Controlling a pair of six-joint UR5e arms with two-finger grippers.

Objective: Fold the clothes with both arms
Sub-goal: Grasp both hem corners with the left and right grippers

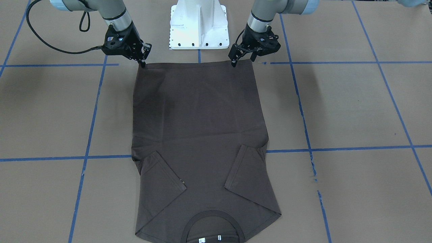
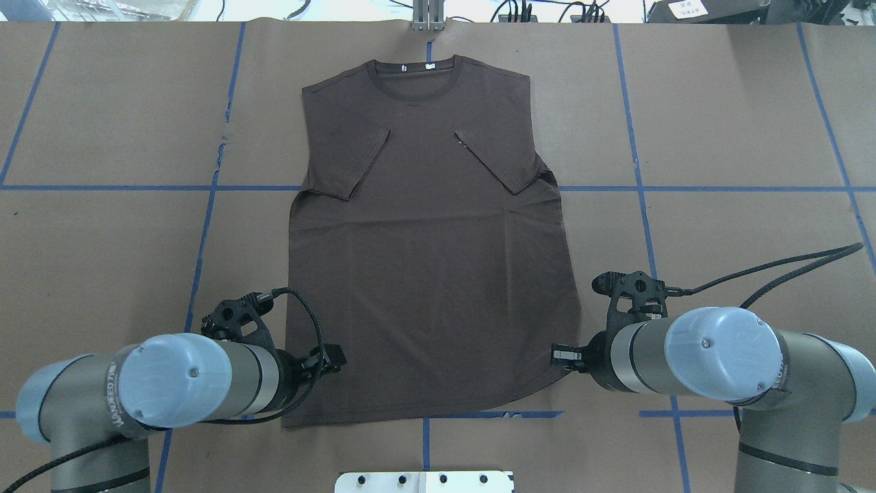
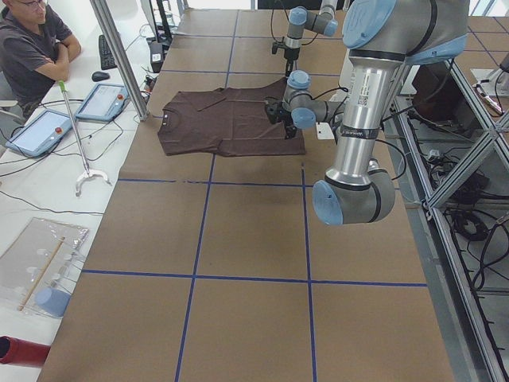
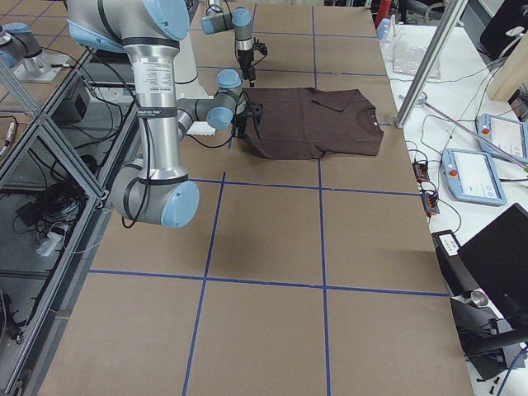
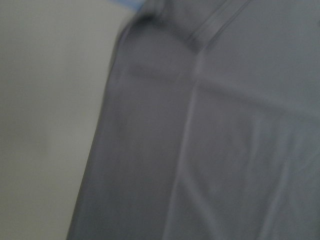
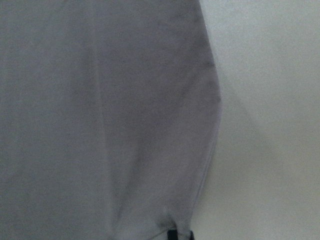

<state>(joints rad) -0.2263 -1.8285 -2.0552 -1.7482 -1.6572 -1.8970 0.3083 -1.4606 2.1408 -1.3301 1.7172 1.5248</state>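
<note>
**A:** T-shirt (image 1: pixel 199 128) first. Where does it lie?

**B:** It lies flat in the middle of the brown table (image 1: pixel 354 108). The hem is on the near side, just in front of the robot's white base (image 1: pixel 198 25). The collar (image 1: pixel 212 213) is at the far edge, and two small white tags (image 1: pixel 219 237) show inside it.

**A:** And the sleeves?

**B:** Both are folded inward and rest on the chest. The right sleeve (image 1: pixel 162 179) and the left sleeve (image 1: pixel 246 172) slant toward each other without touching.

**A:** Where are the grippers?

**B:** One is at each end of the hem. The left gripper (image 1: pixel 242 62) is at the hem's left corner. Its jaws are spread, with one fingertip above the cloth and the other at the corner's outer edge. They hold nothing that I can see. The left wrist camera gives only a blur of dark cloth and pale table.

**A:** And the right one?

**B:** The right gripper (image 1: pixel 142 64) is at the right corner with its tips together. In its wrist view the cloth narrows and creases up into the black fingertips (image 6: pixel 173 234), so the jaws are pinched on the T-shirt's corner.

**A:** Anything else on the table?

**B:** Blue tape lines (image 1: pixel 337 148) cross it in a grid, and some run under the shirt. A man (image 3: pixel 32 40) sits past the far edge.
</note>
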